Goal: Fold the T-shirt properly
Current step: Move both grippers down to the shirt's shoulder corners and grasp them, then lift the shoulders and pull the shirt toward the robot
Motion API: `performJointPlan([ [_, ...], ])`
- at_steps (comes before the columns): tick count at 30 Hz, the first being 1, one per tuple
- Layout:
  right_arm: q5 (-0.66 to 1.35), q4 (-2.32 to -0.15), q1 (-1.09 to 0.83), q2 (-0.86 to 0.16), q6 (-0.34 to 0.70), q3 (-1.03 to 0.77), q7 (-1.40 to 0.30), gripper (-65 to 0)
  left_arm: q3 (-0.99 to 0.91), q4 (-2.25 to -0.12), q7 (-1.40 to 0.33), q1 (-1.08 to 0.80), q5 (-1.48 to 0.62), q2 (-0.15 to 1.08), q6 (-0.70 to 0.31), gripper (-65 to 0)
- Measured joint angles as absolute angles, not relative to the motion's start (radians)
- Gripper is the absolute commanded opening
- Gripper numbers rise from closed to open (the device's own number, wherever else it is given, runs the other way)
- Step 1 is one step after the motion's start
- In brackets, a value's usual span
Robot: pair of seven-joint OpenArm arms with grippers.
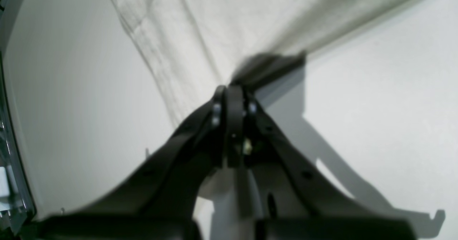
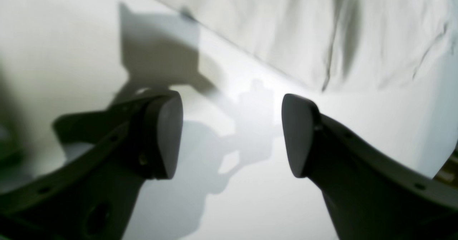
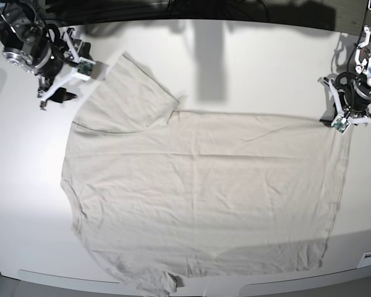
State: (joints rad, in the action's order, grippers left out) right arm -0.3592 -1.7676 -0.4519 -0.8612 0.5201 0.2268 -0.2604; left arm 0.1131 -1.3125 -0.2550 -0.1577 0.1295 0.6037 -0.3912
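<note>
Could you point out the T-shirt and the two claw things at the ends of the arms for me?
T-shirt [image 3: 204, 198]: base view, middle of the spread body cloth.
left gripper [image 1: 234, 89]: left wrist view, tips of its shut jaws, pinching the T-shirt's edge.
right gripper [image 2: 232, 134]: right wrist view, the gap between its open fingertips, nothing held.

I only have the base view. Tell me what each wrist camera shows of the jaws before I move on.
Observer: Left wrist: the left gripper has its jaws shut, and the shirt is pulled to a peak at their tips.
Operator: Now the right one.
Observer: Right wrist: the right gripper has its jaws wide apart with nothing between them, only bare table below.
Operator: Say where the shirt lies from it.
Observer: Its edge runs across the table beyond the jaws, not touching them.
</note>
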Motion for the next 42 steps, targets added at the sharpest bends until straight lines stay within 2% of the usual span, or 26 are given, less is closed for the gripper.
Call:
performJointPlan([
  [12,-0.368,-1.670,-0.280,-0.856,0.502,0.425,-0.252,-22.0,0.113,-1.313,-0.255,-0.158,0.129,0.604,-0.391,-65.0],
  [23,-0.362,-1.557,-0.112,-0.798,0.490,0.547,-0.242,-22.8,0.113,-1.313,-0.256,-0.158,0.129,0.604,-0.391,-65.0],
  [28,-0.354,-1.548,-0.101,-0.797,0.488,0.574,-0.244,-38.9,0.113,-1.314,-0.270,-0.156,0.125,0.604,-0.391,-65.0],
  [33,-0.260,-1.544,-0.103,-0.797,0.475,0.577,-0.270,-65.0,0.113,-1.314,-0.268,-0.155,0.126,0.604,-0.391,-65.0],
  [38,-0.148,-1.544,-0.103,-0.795,0.397,0.577,-0.321,-65.0,0.113,-1.312,-0.263,-0.156,0.101,0.606,-0.391,-65.0],
  [42,-0.033,-1.575,-0.106,-0.826,0.406,0.577,-0.347,-65.0,0.112,-1.318,-0.315,-0.161,-0.048,0.606,-0.316,-65.0],
])
